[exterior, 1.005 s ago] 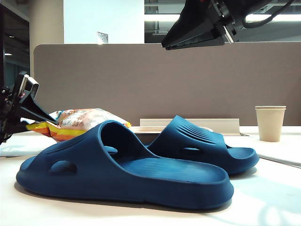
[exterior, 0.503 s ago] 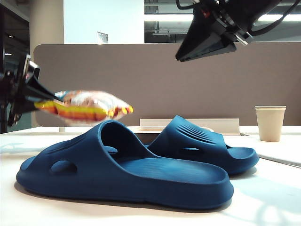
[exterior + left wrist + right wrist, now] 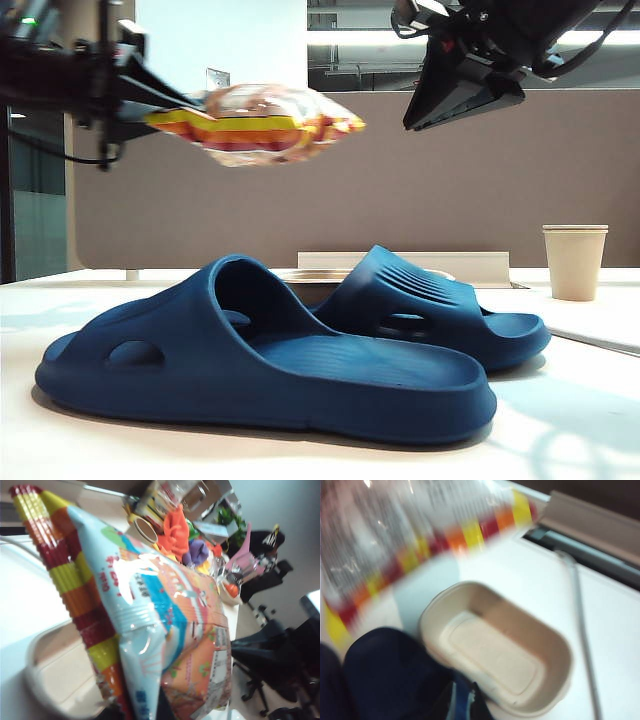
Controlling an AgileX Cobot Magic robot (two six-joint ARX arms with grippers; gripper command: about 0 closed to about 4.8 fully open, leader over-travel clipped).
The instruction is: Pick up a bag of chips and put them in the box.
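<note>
Your left gripper (image 3: 135,95), high at the far left of the exterior view, is pinched shut on the sealed end of the puffy foil bag of chips (image 3: 265,124), striped yellow, orange and red. The bag hangs in the air with its long axis roughly level, pointing right from the jaws. Your right gripper (image 3: 465,85) hovers high at the right, near the bag's free end but apart from it; its jaws are shut. The shallow whitish-beige box (image 3: 497,655) lies on the white table (image 3: 535,580) below and a little right of the bag, behind the two dark blue rubber slippers (image 3: 270,360). So the left arm carries rightward, then lowers.
</note>
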